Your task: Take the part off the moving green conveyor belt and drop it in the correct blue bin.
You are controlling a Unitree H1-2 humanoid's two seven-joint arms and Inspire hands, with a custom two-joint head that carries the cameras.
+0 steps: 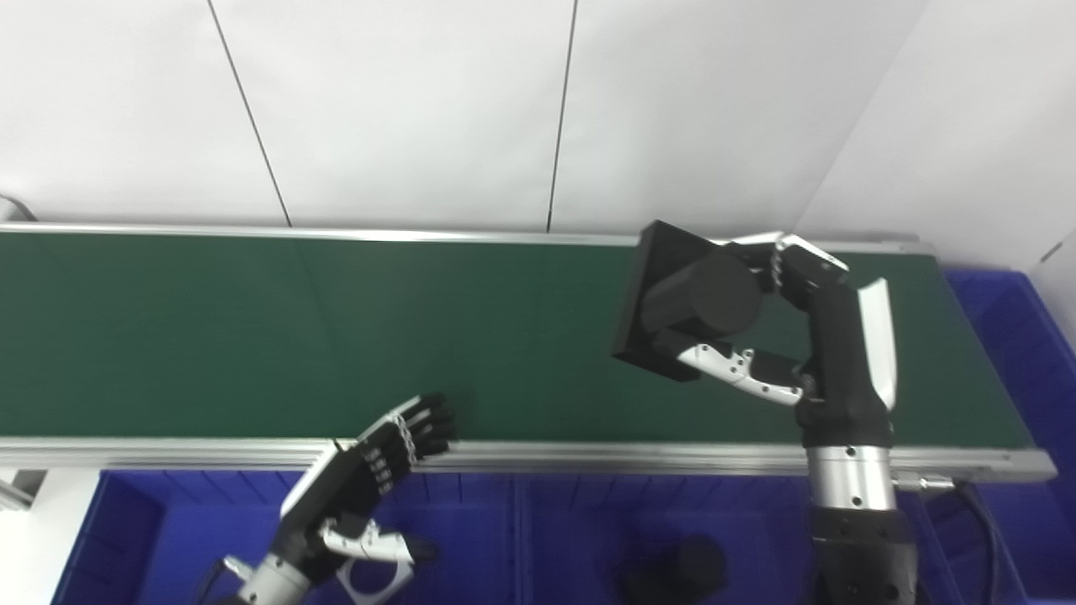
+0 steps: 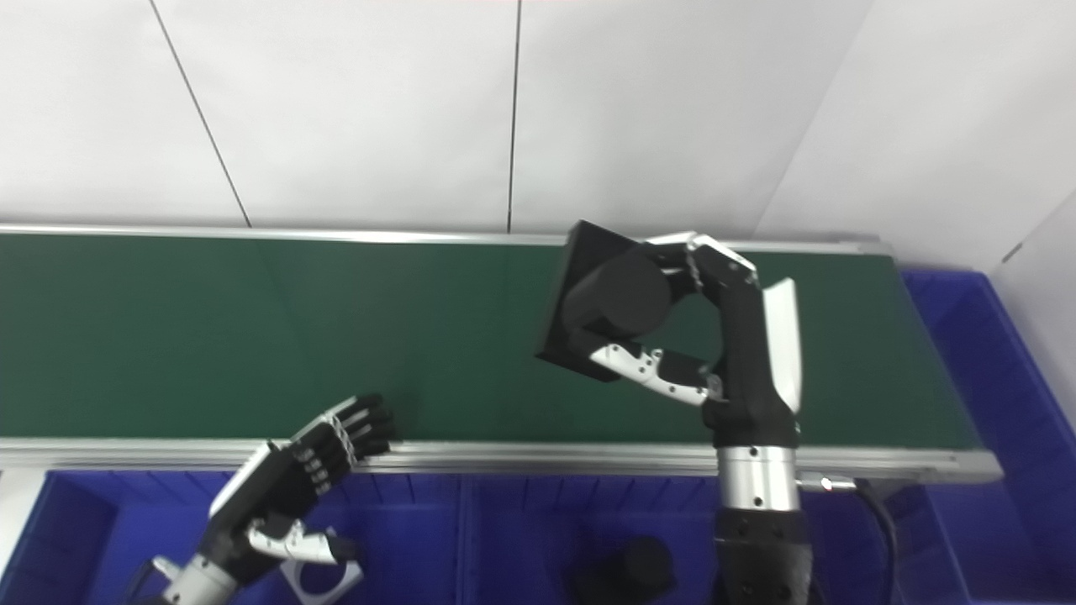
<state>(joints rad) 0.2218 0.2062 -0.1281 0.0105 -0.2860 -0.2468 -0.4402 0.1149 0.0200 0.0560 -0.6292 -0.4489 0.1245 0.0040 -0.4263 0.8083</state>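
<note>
Left eye view — right hand carrying the part above the conveyor belt.
Item: black part, a cylinder on a square plate, pinched between thumb below and fingers above, lifted over the belt at about 2 o'clock in frame. Left hand spread and empty at 7 o'clock, fingertips by the belt's near rail. Blue bins lie along the 6 o'clock edge; one holds a dark part, another a pale bracket. Advice: keep the pinch firm, draw back toward 6 o'clock, and let go only once fully over the bin of like parts.

Right eye view — same entry.
Right hand grips the part, plate tilted; a further blue bin sits at 3 o'clock. Which bin is correct cannot be fixed for certain; the dark part suggests the near middle one.
</note>
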